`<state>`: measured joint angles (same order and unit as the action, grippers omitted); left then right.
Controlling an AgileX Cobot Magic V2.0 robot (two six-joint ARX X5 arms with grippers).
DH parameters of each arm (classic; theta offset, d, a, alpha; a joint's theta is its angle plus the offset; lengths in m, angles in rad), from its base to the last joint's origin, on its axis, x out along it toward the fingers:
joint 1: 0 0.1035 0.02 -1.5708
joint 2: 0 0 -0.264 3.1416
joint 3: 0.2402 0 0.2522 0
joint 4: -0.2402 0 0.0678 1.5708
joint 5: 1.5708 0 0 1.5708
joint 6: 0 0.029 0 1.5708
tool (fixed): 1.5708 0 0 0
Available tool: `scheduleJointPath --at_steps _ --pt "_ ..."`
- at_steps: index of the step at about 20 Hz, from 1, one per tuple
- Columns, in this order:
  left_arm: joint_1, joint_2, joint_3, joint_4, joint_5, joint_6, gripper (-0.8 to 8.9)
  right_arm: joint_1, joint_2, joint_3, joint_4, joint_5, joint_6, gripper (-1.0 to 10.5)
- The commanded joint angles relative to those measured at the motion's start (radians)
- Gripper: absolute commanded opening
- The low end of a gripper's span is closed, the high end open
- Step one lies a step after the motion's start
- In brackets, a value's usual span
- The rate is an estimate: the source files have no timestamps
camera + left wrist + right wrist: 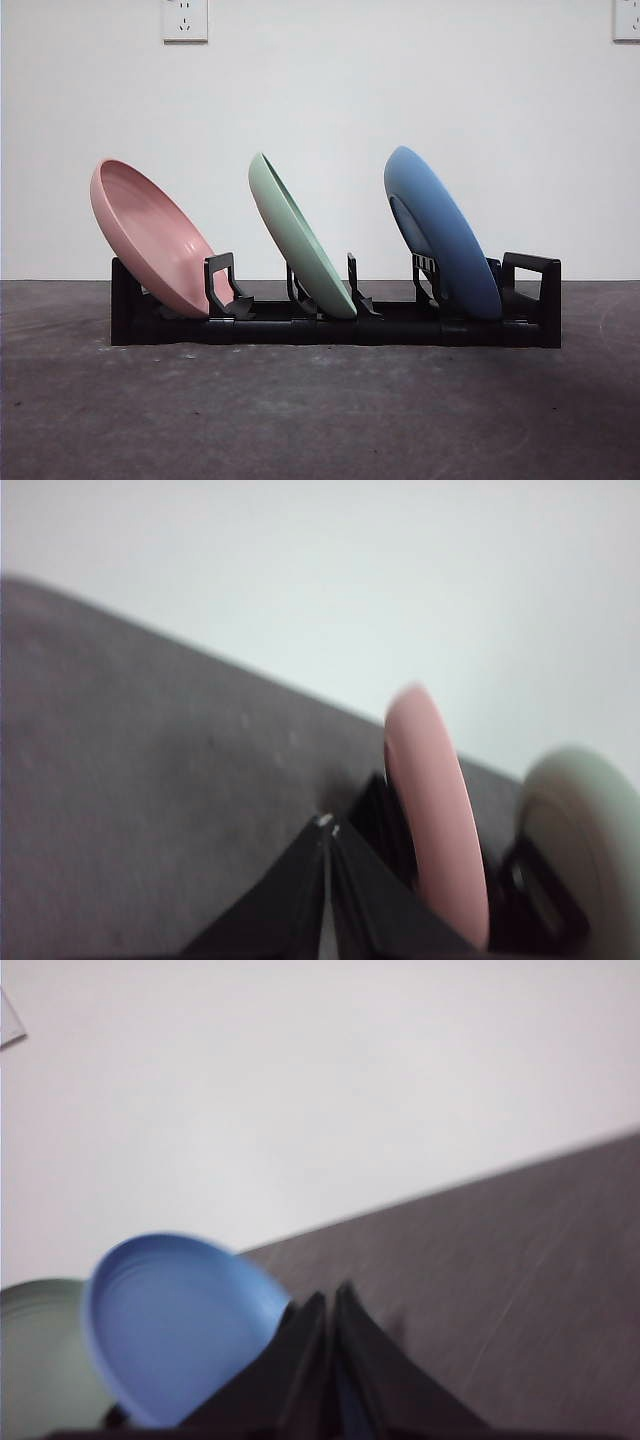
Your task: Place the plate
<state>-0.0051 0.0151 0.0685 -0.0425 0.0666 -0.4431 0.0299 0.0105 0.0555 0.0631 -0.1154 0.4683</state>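
A black rack (pixel 400 328) stands across the table and holds three plates, all leaning to the left. A pink plate (pixel 150 235) sits in the left slot, a green plate (pixel 300 240) in the middle slot, a blue plate (pixel 440 232) in the right slot. No arm shows in the front view. In the left wrist view my left gripper (pixel 328 825) is shut and empty, beside the pink plate (pixel 432 810); the green plate (pixel 580 850) shows past it. In the right wrist view my right gripper (pixel 330 1298) is shut and empty, beside the blue plate (pixel 175 1325).
The dark grey table (pixel 320 420) stretches in front of the rack. A white wall (pixel 320 100) stands behind, with sockets (pixel 185 20) at the top left and top right.
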Motion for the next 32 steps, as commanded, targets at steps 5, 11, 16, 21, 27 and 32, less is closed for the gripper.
scheduleJointPath --at_steps 5,11,16,21,27,32 --pt "-0.002 0.152 0.276 -0.267 0.065 0.082 0.11 0.000 0.149 0.251 -0.256 -0.096 0.054 0.1" --pt "-0.002 0.389 0.531 -0.517 0.118 0.191 0.11 0.001 0.358 0.491 -0.423 -0.208 -0.038 0.1" --pt "-0.004 0.577 0.703 -0.681 0.158 0.275 0.11 0.001 0.545 0.681 -0.591 -0.301 -0.134 0.1" --pt "-0.022 0.763 0.861 -0.852 0.192 0.363 0.12 0.006 0.748 0.851 -0.750 -0.353 -0.242 0.1" --pt "-0.048 0.954 1.020 -0.990 0.198 0.431 2.04 0.054 0.995 1.068 -0.938 -0.354 -0.349 2.0" --pt "-0.048 0.964 1.051 -0.970 0.197 0.431 3.44 0.101 1.154 1.237 -1.100 -0.272 -0.376 4.2"
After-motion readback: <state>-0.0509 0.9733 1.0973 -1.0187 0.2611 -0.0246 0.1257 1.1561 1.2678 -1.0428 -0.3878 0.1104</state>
